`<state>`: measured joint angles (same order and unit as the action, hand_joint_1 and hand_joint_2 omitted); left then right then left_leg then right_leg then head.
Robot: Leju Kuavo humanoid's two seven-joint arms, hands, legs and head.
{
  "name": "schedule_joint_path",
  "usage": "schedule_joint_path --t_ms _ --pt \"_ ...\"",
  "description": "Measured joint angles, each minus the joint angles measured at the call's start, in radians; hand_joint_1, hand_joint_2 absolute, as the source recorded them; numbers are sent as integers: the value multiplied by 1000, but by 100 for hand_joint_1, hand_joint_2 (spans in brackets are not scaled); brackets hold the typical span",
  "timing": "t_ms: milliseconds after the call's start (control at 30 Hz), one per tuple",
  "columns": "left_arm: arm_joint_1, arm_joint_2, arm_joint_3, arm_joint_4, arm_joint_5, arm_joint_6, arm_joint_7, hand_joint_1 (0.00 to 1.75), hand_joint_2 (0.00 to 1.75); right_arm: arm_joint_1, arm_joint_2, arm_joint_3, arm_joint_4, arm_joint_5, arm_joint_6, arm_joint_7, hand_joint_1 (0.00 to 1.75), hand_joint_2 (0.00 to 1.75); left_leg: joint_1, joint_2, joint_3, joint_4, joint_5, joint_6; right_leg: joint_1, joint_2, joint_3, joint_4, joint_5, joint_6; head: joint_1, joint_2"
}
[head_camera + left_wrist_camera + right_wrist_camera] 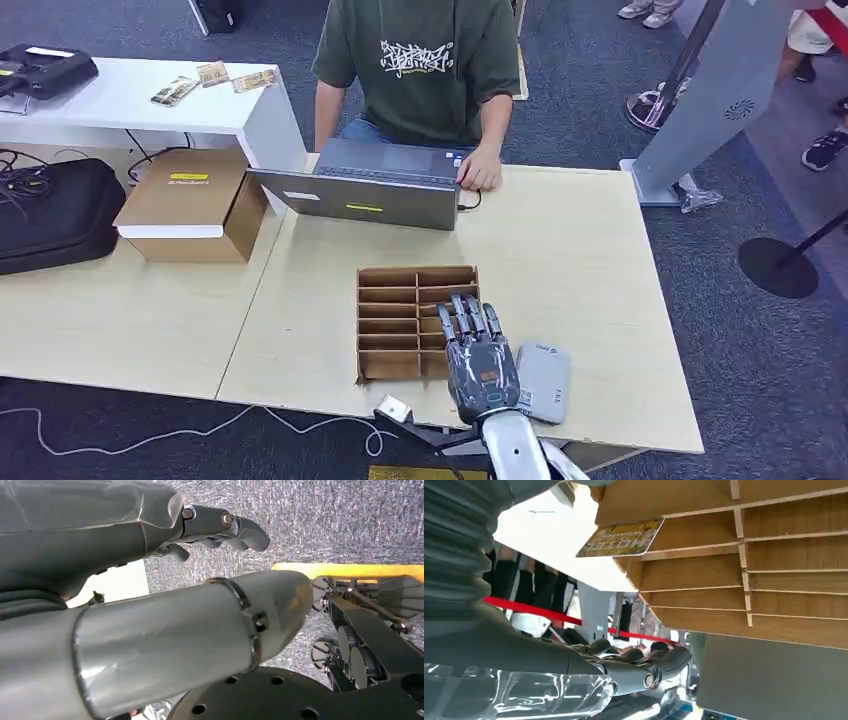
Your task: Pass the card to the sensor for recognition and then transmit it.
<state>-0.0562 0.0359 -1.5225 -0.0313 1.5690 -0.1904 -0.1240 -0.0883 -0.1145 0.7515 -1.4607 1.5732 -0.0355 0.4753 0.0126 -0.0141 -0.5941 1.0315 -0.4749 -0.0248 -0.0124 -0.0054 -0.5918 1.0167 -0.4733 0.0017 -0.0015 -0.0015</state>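
card (621, 538): upside-down print, seemingly "HOTEL" | shirt (418, 58): graffiti lettering, unreadable

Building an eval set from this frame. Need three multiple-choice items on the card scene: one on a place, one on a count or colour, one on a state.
1. Where does the grey card reader lie?
A. On the table beside the right hand, on the side away from the divider tray
B. Inside the divider tray
C. On the laptop

2. How many columns of compartments does the divider tray have?
A. One
B. Two
C. Four

3. What is the state of the right hand?
A. Holds the card
B. Fingers extended over the tray, holding nothing
C. Pressed flat on the card reader

Answers:
1 A: the head view shows the reader flat on the table next to the hand, outside the tray.
2 B: one centre wall splits the tray into two columns.
3 B: the fingers lie stretched over the tray's near slots, and the card sits in a slot in the right wrist view.
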Motion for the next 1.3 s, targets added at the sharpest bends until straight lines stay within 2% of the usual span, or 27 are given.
schedule_joint_path --t_ms 267,400,733,900,1133,1300 --pt "-2 2 -3 0 0 2 5 0 0 -11 -51 30 -4 0 4 44 0 175 0 0 0 0 0 0 0 0 0 0 0 0 0 0" --pt "-3 3 -9 0 1 3 11 0 0 -11 -66 31 -10 0 7 42 0 175 0 0 0 0 0 0 0 0 0 0 0 0 0 0" --pt "-6 3 -18 0 2 6 16 0 0 -7 -67 29 -9 0 3 10 0 175 0 1 0 0 0 0 0 1 0 0 0 0 0 0" --pt "-6 3 -18 0 2 8 16 0 0 5 -63 15 -8 0 6 -39 0 175 0 1 0 0 0 0 0 1 0 0 0 0 0 0" --pt "-6 3 -18 0 2 2 18 0 0 8 -34 3 8 0 -6 -100 0 175 0 1 0 0 0 0 0 1 0 0 0 0 0 0" --pt "-7 5 -18 0 2 2 20 0 0 7 -24 -9 25 0 -5 -103 0 175 0 1 0 0 0 0 0 1 0 0 0 0 0 0"
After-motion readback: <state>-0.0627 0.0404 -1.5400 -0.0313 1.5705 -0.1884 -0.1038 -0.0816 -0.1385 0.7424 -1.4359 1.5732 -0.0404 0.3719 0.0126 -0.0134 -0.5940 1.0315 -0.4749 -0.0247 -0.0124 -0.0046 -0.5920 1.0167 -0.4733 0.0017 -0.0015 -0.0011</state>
